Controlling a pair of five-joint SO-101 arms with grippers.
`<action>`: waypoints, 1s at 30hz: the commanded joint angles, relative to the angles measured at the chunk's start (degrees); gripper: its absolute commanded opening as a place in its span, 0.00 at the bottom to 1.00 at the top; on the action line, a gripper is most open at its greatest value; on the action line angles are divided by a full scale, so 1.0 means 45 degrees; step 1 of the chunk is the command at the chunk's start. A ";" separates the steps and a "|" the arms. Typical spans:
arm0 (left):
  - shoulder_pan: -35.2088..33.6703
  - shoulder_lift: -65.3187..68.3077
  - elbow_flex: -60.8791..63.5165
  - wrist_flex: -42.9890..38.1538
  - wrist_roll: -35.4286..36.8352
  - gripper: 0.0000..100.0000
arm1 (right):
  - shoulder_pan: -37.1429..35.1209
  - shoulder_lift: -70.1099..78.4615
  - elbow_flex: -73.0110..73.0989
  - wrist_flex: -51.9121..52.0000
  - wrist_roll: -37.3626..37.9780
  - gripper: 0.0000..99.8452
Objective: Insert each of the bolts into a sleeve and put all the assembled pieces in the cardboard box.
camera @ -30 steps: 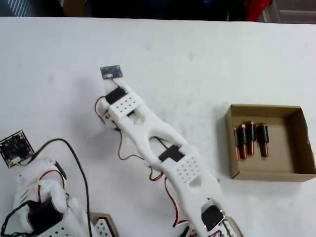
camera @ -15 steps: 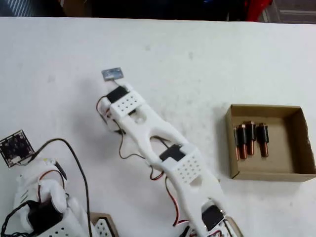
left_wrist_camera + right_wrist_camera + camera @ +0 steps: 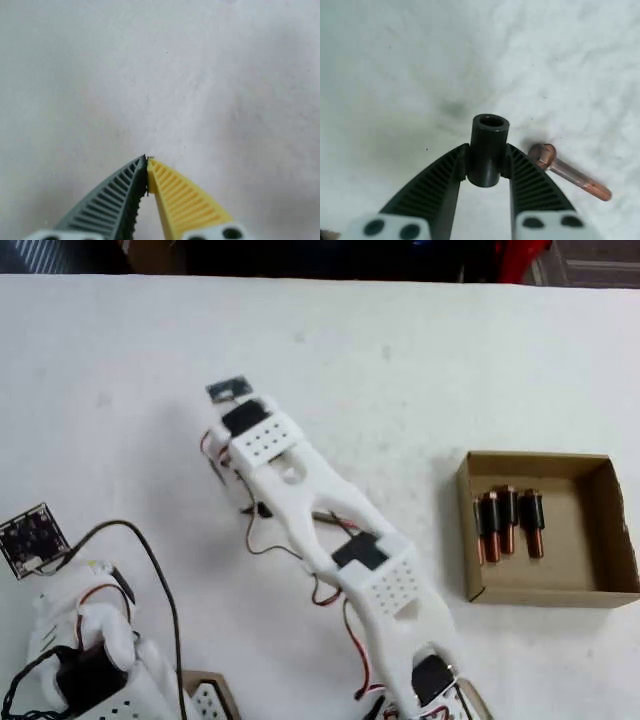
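Right fingers (image 3: 437, 182): narrowed onto the black sleeve (image 3: 489, 145), one ribbed pad on each side of its lower half. The sleeve's open bore points out past my fingertips.
Left fingers (image 3: 180, 195): pressed together tip to tip with nothing between them, over bare tabletop (image 3: 160, 75).
Bolt (image 3: 568, 174): a copper one, lying flat on the tabletop just beside my right fingers and not touching the sleeve.
Key relation: the bolt's head is the end nearest the sleeve, and its shank runs away from it. Its long axis lies flat, while the sleeve's axis stands across it. As I judge it, the two must be brought into line before the shank can enter the bore.
Nearer arm: my right arm (image 3: 330, 520) reaches out over the middle of the tabletop, right by the bolt, but its fingers are full. My left arm (image 3: 90, 640) sits folded back by its base, well apart, so it probably has to come over for the bolt.
Cardboard box (image 3: 530, 594): at the far right of the tabletop, with four assembled pieces (image 3: 508, 522) lying side by side inside.
Progress: this looks like the last pair.
Risk: the round bolt could roll if nudged.
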 commanded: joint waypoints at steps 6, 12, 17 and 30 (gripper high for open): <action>-0.0049 -0.0049 -0.0020 -0.0391 0.0137 0.02 | 0.1846 -0.3741 -0.0469 0.1944 0.2696 0.08; -0.0049 -0.0049 -0.0020 -0.0410 0.0137 0.02 | 0.2960 -0.5558 0.1426 0.1963 0.4806 0.08; -0.0049 -0.0049 -0.0020 -0.0410 0.0137 0.02 | 0.3917 -0.7609 0.3946 0.1924 0.6193 0.08; -0.0049 -0.0049 -0.0020 -0.0391 0.0137 0.02 | 0.6027 -0.8918 0.9338 -0.1553 0.8674 0.08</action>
